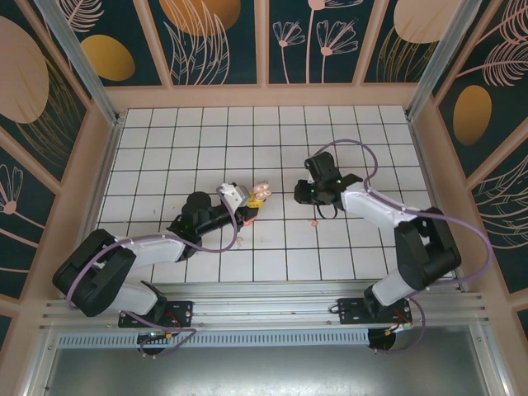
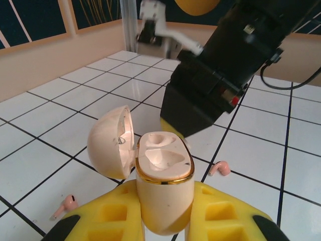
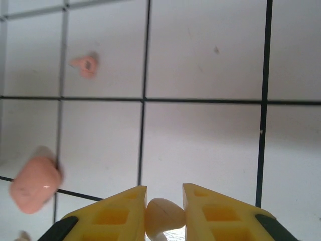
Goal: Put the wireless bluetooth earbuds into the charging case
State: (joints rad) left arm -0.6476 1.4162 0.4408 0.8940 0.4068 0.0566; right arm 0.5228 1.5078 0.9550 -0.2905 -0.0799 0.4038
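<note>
We're on a white tiled table (image 1: 206, 132) with dark floral wall panels (image 1: 210, 41) around it. The right gripper (image 3: 164, 198) has its black body hanging just beyond the charging case (image 2: 165, 186), crowding the case's far side. One pink earbud (image 2: 65, 206) lies loose near-left of the case, and a second pink earbud (image 2: 219, 168) lies to its right. The case is glossy beige with a gold rim; its lid (image 2: 110, 140) is swung left and two wells face up. It sits mid-table, clamped upright in the left gripper (image 2: 165, 213). The right gripper is narrow and pinches a beige earbud (image 3: 163, 217) over the tiles.
</note>
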